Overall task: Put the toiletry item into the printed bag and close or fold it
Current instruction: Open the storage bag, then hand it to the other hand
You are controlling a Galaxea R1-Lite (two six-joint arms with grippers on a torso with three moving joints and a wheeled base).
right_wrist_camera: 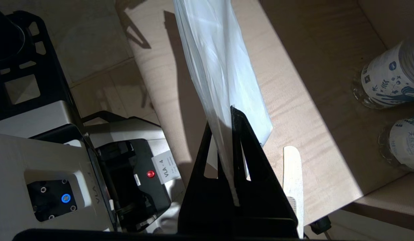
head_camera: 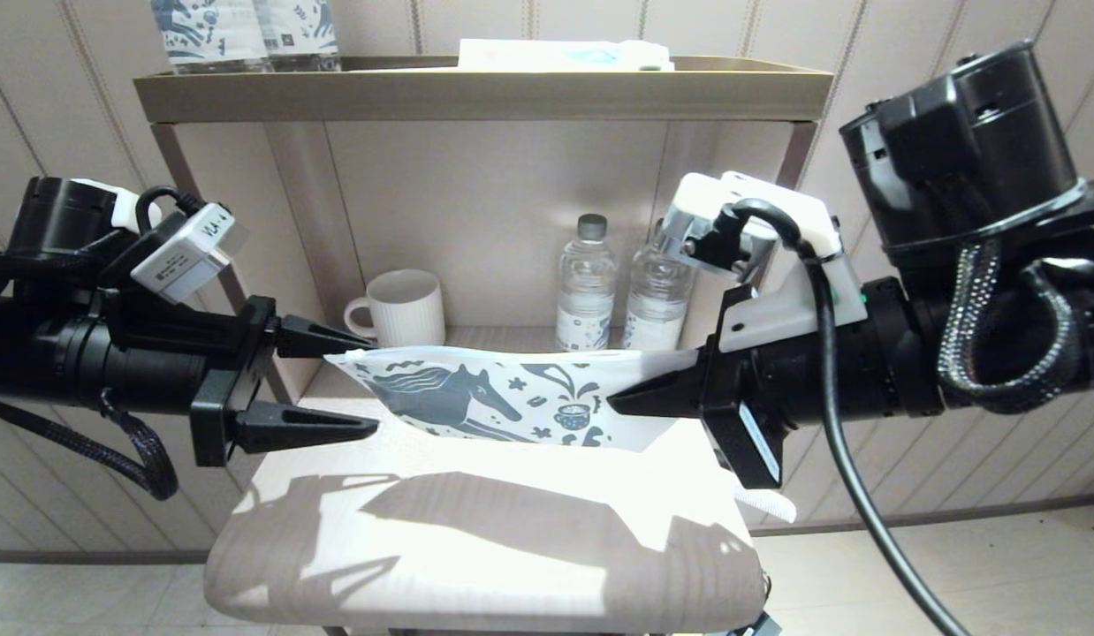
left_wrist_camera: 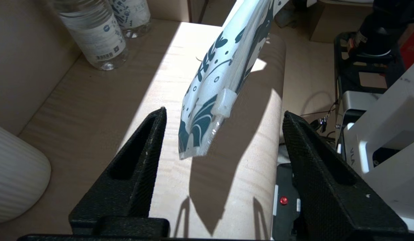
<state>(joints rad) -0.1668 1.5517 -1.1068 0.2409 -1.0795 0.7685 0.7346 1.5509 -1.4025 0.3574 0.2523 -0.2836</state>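
Observation:
The printed bag (head_camera: pixel 512 393), white with a dark teal horse, hangs level above the table. My right gripper (head_camera: pixel 611 405) is shut on its right end, and in the right wrist view the bag (right_wrist_camera: pixel 220 67) runs up out of the shut right gripper (right_wrist_camera: pixel 223 117). My left gripper (head_camera: pixel 375 383) is open at the bag's left end. From the left wrist, that end of the bag (left_wrist_camera: pixel 220 67) and its white slider (left_wrist_camera: pixel 223 102) sit between the spread fingers of the left gripper (left_wrist_camera: pixel 224 112), touching neither. The white comb (right_wrist_camera: pixel 293 174) lies on the table beside the right gripper, partly hidden under it in the head view (head_camera: pixel 766 505).
The pale wooden table (head_camera: pixel 476 530) stands before an open shelf unit. On its lower shelf are a white ribbed mug (head_camera: pixel 406 306) and two water bottles (head_camera: pixel 585 283) (head_camera: pixel 657 291). The top tray (head_camera: pixel 476 93) holds horse-printed bottles (head_camera: pixel 246 31) and a white-and-blue packet (head_camera: pixel 565 55).

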